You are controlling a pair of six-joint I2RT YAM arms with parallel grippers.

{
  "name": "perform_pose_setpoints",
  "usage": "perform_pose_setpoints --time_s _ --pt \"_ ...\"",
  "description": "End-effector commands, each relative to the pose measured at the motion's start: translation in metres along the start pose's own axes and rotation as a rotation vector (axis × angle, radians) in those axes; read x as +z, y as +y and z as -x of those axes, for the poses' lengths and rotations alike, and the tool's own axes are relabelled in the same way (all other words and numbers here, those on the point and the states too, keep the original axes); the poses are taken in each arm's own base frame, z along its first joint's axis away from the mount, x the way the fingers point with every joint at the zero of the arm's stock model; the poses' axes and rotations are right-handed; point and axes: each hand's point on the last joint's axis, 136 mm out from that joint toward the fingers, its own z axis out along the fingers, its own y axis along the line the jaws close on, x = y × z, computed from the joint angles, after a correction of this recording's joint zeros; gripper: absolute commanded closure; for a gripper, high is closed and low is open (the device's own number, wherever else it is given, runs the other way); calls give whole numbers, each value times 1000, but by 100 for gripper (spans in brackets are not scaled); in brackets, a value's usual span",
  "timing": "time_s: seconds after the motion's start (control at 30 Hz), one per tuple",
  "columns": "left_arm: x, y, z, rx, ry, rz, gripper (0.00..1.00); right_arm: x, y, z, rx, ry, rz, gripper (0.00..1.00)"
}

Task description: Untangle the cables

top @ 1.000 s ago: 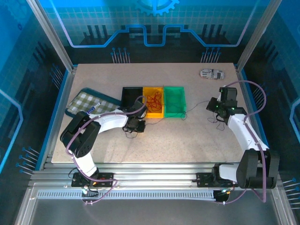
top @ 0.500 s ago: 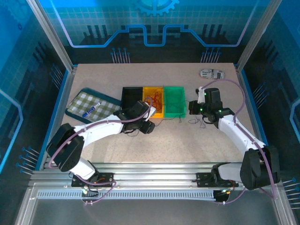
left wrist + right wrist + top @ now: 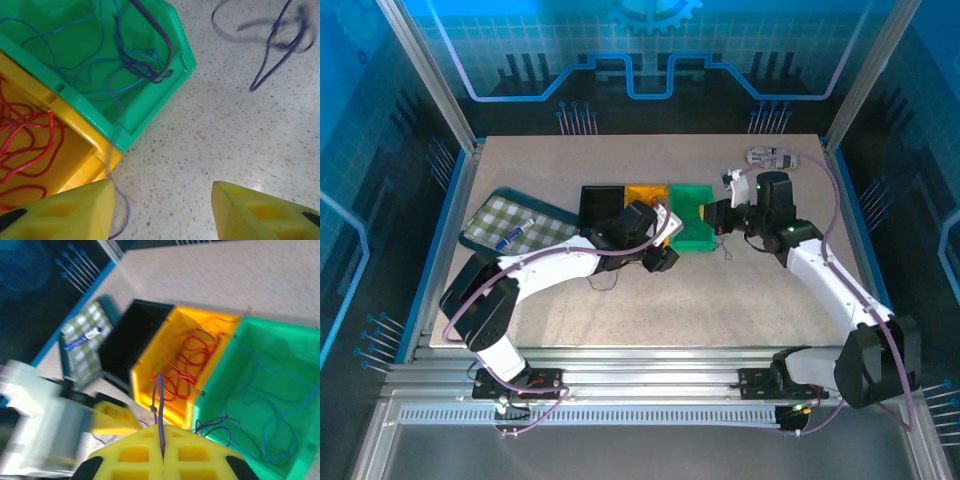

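Checked cloth [image 3: 492, 216]: lies at the table's [image 3: 740, 300] left side, with a pen [image 3: 516, 234] on it.
Black bin [image 3: 600, 203]: leftmost of three bins standing in a row, touching the yellow bin.
Yellow bin [image 3: 85, 150]: the middle bin; the red cable [image 3: 30, 135] lies loosely coiled inside it.
Left gripper [image 3: 162, 197]: released, its yellow fingers spread wide with nothing between them; it hovers over bare table just in front of where the yellow and green bins meet. A thin dark strand curls on the table beside its left finger.
Green bin [image 3: 145, 107]: rightmost of the row; the blue cable [image 3: 125, 86] spreads in loose loops across its floor.
Dark cable [image 3: 159, 390]: a purplish bunch sits in the green bin's near corner among the blue loops, and one strand rises from there. A blurred dark loop shows over the table right of the bin; whether it touches the surface I cannot tell.
Right gripper [image 3: 162, 435]: clenched on the dark cable, the strand pinched between its pressed-together fingers, above the green bin's right edge.
Small white object [image 3: 770, 157]: near the table's far right corner, well apart from the bins.
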Motion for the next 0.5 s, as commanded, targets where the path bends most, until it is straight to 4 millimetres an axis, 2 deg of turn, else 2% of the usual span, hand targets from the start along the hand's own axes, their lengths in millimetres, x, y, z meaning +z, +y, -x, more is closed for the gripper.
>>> perform_pose_setpoints --time_s 0.0,0.13,0.23,0.33,0.47 --pt "9 7 25 33 -98 40 48 -19 32 23 -38 -48 143 99" --pt "21 15 29 30 -126 79 48 -29 44 22 -21 -33 221 99" --pt "23 29 34 18 -151 159 48 -36 50 19 -13 -25 252 99" --pt "17 36 41 18 -179 201 50 -44 47 16 10 -34 251 99" --pt "0 30 47 26 -217 177 50 -50 40 16 34 -54 242 100"
